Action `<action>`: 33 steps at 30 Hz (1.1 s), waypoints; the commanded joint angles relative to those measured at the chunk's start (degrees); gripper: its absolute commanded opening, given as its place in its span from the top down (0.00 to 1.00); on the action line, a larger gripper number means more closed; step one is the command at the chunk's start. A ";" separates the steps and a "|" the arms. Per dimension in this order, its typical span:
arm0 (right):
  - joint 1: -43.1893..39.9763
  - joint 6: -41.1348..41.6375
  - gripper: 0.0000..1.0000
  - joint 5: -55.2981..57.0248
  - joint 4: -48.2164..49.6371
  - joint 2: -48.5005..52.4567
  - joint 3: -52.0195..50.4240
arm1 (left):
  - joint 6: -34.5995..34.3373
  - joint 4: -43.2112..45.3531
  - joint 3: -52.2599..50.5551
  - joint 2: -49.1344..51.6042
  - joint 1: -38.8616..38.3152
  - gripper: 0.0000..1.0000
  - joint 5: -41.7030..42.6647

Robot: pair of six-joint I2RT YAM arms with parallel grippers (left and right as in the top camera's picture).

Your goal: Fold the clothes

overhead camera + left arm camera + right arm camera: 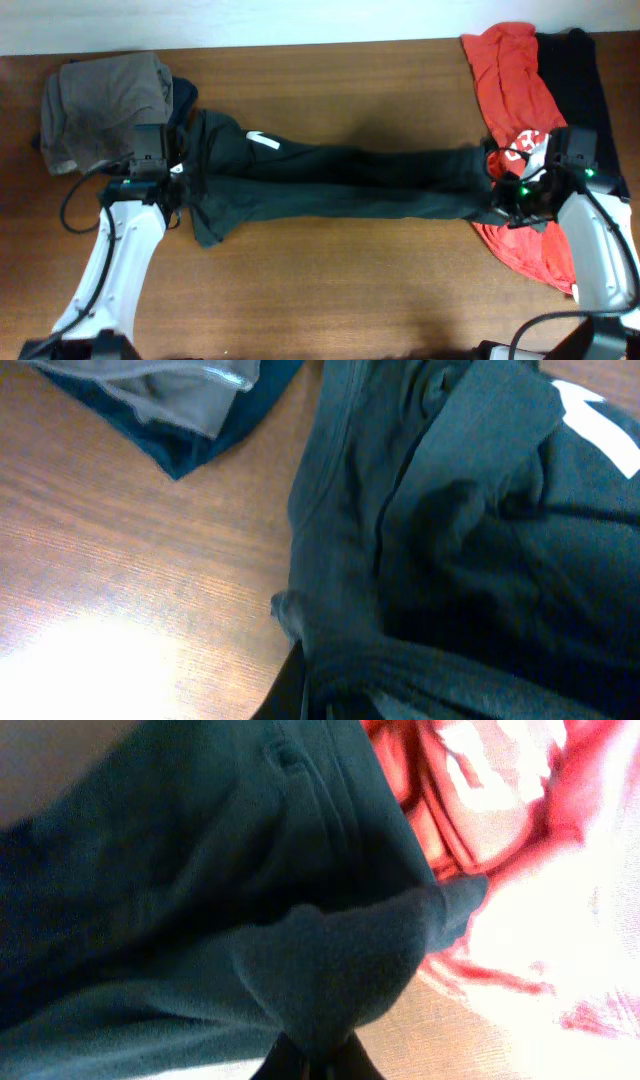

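A black garment (340, 180) with a small white mark (265, 142) lies stretched in a long band across the table. My left gripper (172, 185) is shut on its left end, and my right gripper (497, 197) is shut on its right end. In the left wrist view the dark cloth (470, 540) bunches into the gripper (305, 695) at the bottom edge. In the right wrist view a fold of the same cloth (200, 900) is pinched by the gripper (315, 1065). The fingertips are mostly hidden by cloth.
A grey garment (100, 105) lies crumpled at the back left on a navy one (185, 95). At the right edge a red garment (505, 70) with white print lies spread beside another black one (575, 80), under my right arm. Bare wood (340, 290) shows in front.
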 commanded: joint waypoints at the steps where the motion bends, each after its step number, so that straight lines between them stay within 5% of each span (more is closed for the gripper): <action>1: 2.82 -0.39 0.96 1.18 5.05 2.80 1.05 | 0.68 3.63 0.72 3.87 0.31 0.99 -0.74; 17: 9.66 1.14 0.96 2.27 16.96 19.08 1.05 | 0.68 13.49 0.72 15.02 0.31 0.99 -0.74; 23: 9.62 1.11 0.64 2.01 15.39 18.75 3.91 | 0.68 14.82 0.74 14.99 0.31 0.01 -0.76; 28: 9.62 -2.43 0.54 2.19 1.33 18.60 16.65 | 0.90 13.79 3.34 14.73 0.48 0.01 -0.76; 31: 9.35 -3.65 0.32 3.89 -4.28 18.60 23.23 | 0.92 11.19 6.03 14.73 0.48 0.01 -1.03; 33: 8.63 -3.91 0.27 6.58 -5.99 18.60 25.99 | 1.44 9.09 8.24 14.73 0.48 0.01 -1.20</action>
